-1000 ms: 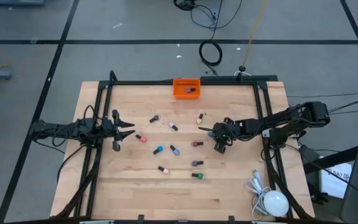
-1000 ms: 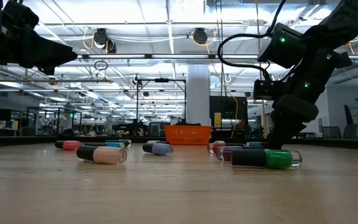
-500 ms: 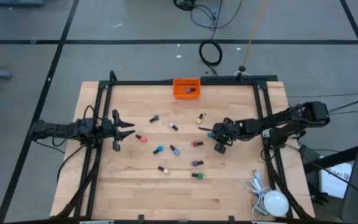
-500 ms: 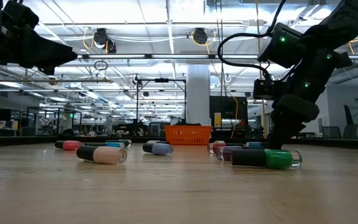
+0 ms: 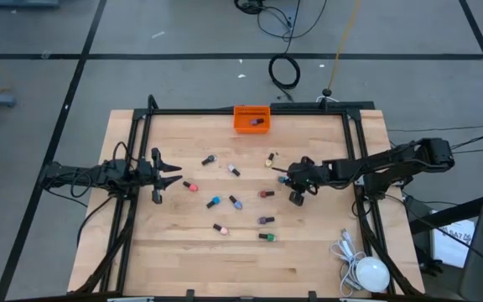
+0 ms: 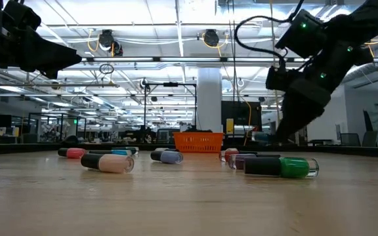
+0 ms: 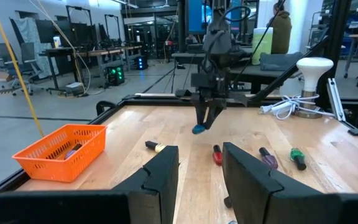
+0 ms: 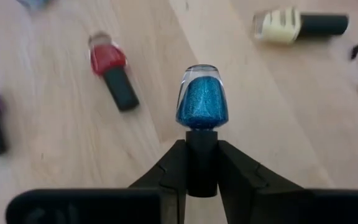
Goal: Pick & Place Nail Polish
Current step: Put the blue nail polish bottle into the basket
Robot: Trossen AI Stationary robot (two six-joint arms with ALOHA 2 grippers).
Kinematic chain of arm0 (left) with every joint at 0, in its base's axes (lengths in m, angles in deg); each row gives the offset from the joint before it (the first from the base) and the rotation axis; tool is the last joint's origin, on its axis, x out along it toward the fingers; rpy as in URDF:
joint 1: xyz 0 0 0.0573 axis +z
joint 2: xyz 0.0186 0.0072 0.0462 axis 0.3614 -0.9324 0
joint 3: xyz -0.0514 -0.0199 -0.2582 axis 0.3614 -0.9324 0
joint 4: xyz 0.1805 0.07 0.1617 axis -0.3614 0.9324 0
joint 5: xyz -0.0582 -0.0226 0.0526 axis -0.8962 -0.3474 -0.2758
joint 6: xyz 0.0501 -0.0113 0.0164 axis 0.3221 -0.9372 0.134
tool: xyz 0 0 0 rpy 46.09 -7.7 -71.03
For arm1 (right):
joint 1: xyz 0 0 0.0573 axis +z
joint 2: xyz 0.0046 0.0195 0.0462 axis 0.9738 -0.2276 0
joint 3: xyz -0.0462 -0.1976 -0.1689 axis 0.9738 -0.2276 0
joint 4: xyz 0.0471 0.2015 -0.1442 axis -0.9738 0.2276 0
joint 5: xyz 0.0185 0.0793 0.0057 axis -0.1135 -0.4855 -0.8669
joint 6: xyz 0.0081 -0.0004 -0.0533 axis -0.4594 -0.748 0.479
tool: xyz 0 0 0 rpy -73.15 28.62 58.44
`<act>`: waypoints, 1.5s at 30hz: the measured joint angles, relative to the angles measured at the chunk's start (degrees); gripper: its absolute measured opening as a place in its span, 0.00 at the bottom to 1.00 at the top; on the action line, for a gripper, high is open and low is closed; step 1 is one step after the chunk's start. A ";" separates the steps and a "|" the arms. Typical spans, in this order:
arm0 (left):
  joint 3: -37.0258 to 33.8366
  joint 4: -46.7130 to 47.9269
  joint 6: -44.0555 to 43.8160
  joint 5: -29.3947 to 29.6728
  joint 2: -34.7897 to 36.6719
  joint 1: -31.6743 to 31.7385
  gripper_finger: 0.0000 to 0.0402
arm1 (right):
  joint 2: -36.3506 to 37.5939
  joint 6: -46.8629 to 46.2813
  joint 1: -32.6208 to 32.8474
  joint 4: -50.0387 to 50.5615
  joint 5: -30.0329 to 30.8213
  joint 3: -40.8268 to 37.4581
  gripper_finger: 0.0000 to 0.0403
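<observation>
over the table's right half, the right pincer [image 8: 202, 163] clamps one blue nail polish bottle [image 8: 202, 102]; left pincer [image 7: 199, 163] apart.

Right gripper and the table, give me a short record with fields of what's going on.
right gripper: shut on blue glitter bottle, held by its dark cap, lifted off the table
left gripper: open, waiting at the left side
orange bin: far edge, one bottle inside
loose bottles: ten, lying on the table
</observation>
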State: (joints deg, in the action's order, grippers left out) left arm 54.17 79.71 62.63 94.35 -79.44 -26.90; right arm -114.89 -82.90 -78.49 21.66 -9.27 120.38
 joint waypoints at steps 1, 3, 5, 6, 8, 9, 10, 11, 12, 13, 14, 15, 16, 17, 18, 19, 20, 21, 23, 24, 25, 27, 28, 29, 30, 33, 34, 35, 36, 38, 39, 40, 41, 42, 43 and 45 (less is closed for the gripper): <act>-0.01 0.01 0.00 -0.03 0.01 0.02 0.31 | 0.41 0.00 0.00 -0.96 0.03 0.00 0.13; -0.01 0.05 0.00 -0.20 -0.02 0.02 0.31 | 0.69 0.00 0.00 -2.91 -0.08 0.13 0.13; -0.01 -0.04 0.00 -0.19 0.01 0.02 0.31 | 0.67 0.09 -0.10 -3.78 -1.23 0.11 0.13; 0.00 0.02 0.00 -0.21 -0.02 0.02 0.31 | 0.65 0.28 -0.11 -4.40 -1.25 0.11 0.13; -0.01 -0.01 0.00 -0.25 0.01 0.02 0.31 | 0.67 0.55 -0.13 -5.38 -1.31 0.15 0.13; -0.01 -0.01 0.00 -0.25 0.01 0.02 0.31 | 0.67 0.61 -0.15 -5.35 -1.32 0.15 0.13; -0.01 0.02 0.00 -0.29 -0.02 0.02 0.31 | 0.67 0.62 -0.17 -5.24 -1.33 0.14 0.13; 0.01 -0.01 0.00 -0.29 -0.01 0.02 0.31 | 0.67 0.60 -0.17 -5.28 -1.36 0.13 0.13; -0.01 -0.01 0.00 -0.29 0.01 0.01 0.31 | 0.67 0.44 -0.18 -5.55 -1.77 0.15 0.13; -0.01 0.00 0.00 -0.29 0.01 0.02 0.31 | 0.67 0.15 -0.24 -6.22 -2.71 0.13 0.13; 0.00 -0.01 0.00 -0.30 -0.02 0.00 0.31 | 0.67 0.09 -0.26 -7.29 -4.05 0.13 0.13; -0.01 0.00 0.00 -0.29 -0.01 0.01 0.31 | 0.67 0.04 -0.24 -8.59 -5.62 0.13 0.13; -0.01 -0.01 0.00 -0.29 0.00 0.01 0.31 | 0.67 0.02 -0.24 -10.48 -7.62 0.14 0.13; -0.01 -0.01 0.00 -0.29 -0.01 0.02 0.31 | 0.67 0.02 -0.24 -12.52 -9.80 0.15 0.13; -0.01 -0.01 0.00 -0.29 -0.02 0.02 0.31 | 0.67 -0.03 -0.24 -14.70 -12.21 0.14 0.13; -0.01 -0.01 0.00 -0.29 0.00 0.00 0.31 | 0.67 0.03 -0.24 -16.99 -14.70 0.15 0.13; 0.00 -0.01 0.00 -0.29 0.00 0.02 0.31 | 0.67 0.02 -0.24 -19.42 -17.25 0.15 0.13; -0.01 -0.01 0.00 -0.29 0.01 0.02 0.31 | 0.69 0.02 -0.24 -21.72 -19.80 0.15 0.13; 0.01 -0.01 0.00 -0.30 -0.02 0.01 0.31 | 0.71 0.10 -0.22 -26.38 -24.26 0.17 0.13; -0.01 -0.01 0.00 -0.29 0.00 -0.01 0.31 | 0.71 0.21 -0.22 -28.65 -26.11 0.17 0.13; 0.00 -0.01 0.00 -0.29 -0.02 0.00 0.31 | 0.71 0.26 -0.22 -30.91 -27.86 0.17 0.13; -0.01 -0.01 0.00 -0.29 -0.02 0.01 0.31 | 0.71 0.40 -0.22 -35.63 -31.13 0.17 0.13; -0.01 -0.01 0.00 -0.31 0.00 0.01 0.31 | 0.71 0.44 -0.22 -37.92 -32.65 0.17 0.13; -0.01 -0.01 0.00 -0.29 -0.02 0.00 0.31 | 0.71 0.44 -0.20 -40.10 -33.99 0.17 0.13; -0.01 -0.01 0.00 -0.31 -0.01 -0.01 0.31 | 0.71 0.44 -0.20 -42.10 -35.27 0.17 0.13; -0.01 -0.01 0.00 -0.29 -0.01 0.02 0.31 | 0.71 0.44 -0.20 -46.94 -38.93 0.20 0.13; -0.01 -0.01 0.00 -0.31 -0.01 -0.01 0.31 | 0.71 0.44 -0.19 -48.27 -40.01 0.20 0.13; -0.01 -0.01 0.00 -0.29 0.01 0.02 0.31 | 0.71 0.44 -0.16 -49.44 -41.06 0.21 0.13; -0.01 -0.01 0.00 -0.29 -0.01 -0.01 0.31 | 0.72 0.43 -0.15 -50.48 -41.95 0.22 0.13; -0.01 -0.01 0.00 -0.29 -0.01 0.02 0.31 | 0.73 0.42 -0.15 -51.86 -43.43 0.22 0.13; -0.01 -0.01 0.00 -0.29 0.00 0.00 0.31 | 0.73 0.44 -0.13 -52.43 -44.16 0.22 0.13; -0.01 -0.01 0.00 -0.30 -0.02 0.00 0.31 | 0.73 0.43 -0.13 -53.02 -44.62 0.22 0.13; -0.01 -0.01 0.00 -0.29 0.00 0.02 0.31 | 0.73 0.44 -0.13 -53.39 -44.81 0.22 0.13; 0.00 -0.01 0.00 -0.29 -0.01 0.01 0.31 | 0.73 0.43 -0.13 -53.68 -45.00 0.22 0.13; -0.01 -0.01 0.00 -0.29 -0.02 0.02 0.31 | 0.73 0.44 -0.13 -53.71 -45.37 0.22 0.13; 0.01 -0.01 0.00 -0.29 -0.02 -0.01 0.31 | 0.73 0.44 -0.13 -53.67 -45.90 0.22 0.13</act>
State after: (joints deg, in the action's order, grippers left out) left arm 54.18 79.70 62.63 94.06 -79.45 -26.90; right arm -114.15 -82.47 -78.63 -32.01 -55.17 120.60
